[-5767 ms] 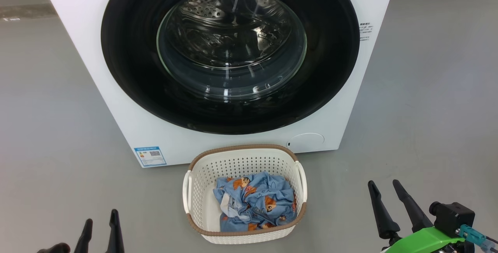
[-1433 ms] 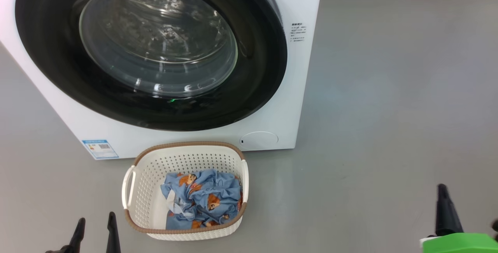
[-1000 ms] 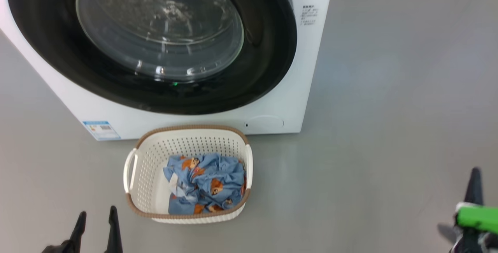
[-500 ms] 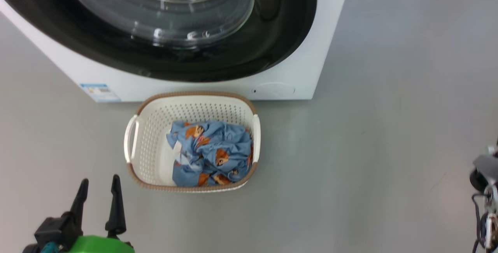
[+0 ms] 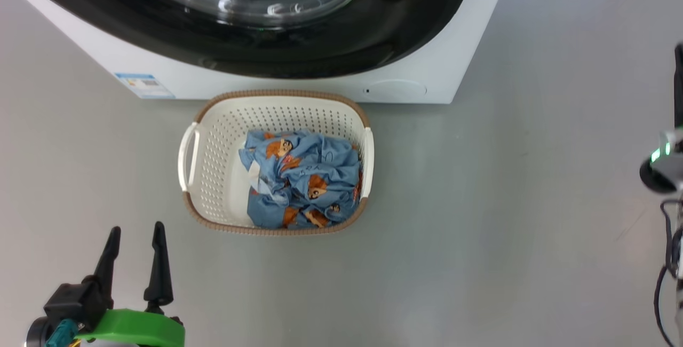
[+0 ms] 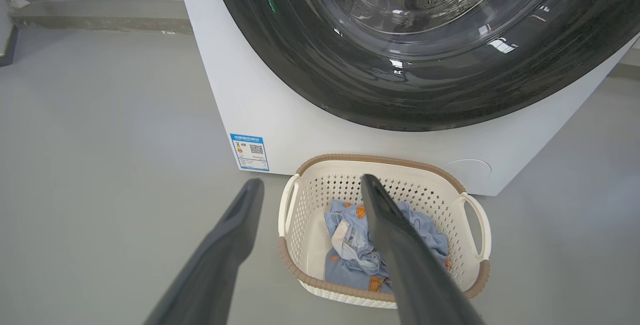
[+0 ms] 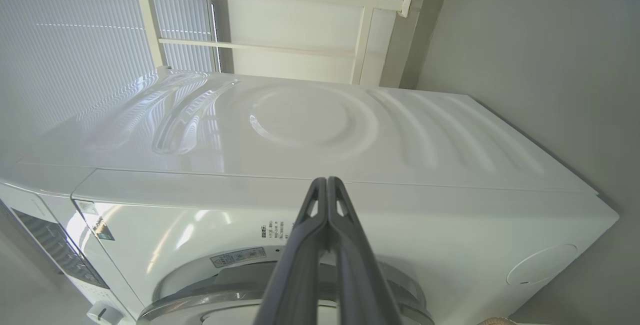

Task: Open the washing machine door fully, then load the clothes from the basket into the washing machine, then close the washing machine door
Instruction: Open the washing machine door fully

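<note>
Here the basket lies ahead of the spread left tool, right tool closed.

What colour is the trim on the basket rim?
Brown trim on a cream basket; best seen in the head view.

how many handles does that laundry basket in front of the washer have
2. One handle is on the left side of the basket in the head view, the other on its right side. Both are white, and none looks hidden.
</note>
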Robot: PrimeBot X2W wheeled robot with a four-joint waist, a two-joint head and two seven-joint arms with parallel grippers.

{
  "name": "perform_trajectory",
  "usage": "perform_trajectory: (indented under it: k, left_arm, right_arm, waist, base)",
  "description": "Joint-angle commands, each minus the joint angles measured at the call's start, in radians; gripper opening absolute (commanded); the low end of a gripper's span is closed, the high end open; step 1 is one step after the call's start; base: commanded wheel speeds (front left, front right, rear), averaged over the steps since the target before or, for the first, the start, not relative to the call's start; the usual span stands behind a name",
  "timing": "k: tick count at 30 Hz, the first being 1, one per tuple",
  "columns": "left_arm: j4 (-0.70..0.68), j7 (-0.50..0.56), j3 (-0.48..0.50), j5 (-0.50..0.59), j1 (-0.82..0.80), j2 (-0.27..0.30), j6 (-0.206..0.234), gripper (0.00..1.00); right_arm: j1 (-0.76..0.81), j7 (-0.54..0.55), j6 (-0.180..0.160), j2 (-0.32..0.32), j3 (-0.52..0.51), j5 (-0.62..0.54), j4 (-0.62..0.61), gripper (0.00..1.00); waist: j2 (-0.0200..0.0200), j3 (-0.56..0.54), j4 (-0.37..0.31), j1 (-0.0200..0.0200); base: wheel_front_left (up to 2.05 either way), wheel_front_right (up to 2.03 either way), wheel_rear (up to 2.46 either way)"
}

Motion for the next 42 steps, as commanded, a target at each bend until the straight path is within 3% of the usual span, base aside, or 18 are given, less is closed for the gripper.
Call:
perform_trajectory:
  k: [1,22,42]
  left_arm:
    - [-0.028,-0.009,0.027,0.008,-0.02,0.02,-0.003,1.0]
    - [-0.07,-0.009,-0.021,-0.002,-0.019,0.02,-0.003,1.0]
    - [-0.086,-0.009,0.002,-0.014,-0.042,0.02,-0.003,1.0]
  right_arm:
    - [-0.029,0.017,-0.001,-0.015,0.027,0.003,-0.027,0.0]
    - [-0.297,0.229,-0.001,0.027,0.122,-0.009,-0.071,0.0]
    - [-0.485,0.333,-0.001,0.074,0.213,-0.042,-0.105,0.0]
  waist:
    - [0.0,0.023,0.006,0.0]
    - [0.0,0.141,0.057,0.0]
    - [0.0,0.239,0.093,0.0]
  base:
    - [0.0,0.0,0.0]
    - [0.0,0.0,0.0]
    - [0.0,0.0,0.0]
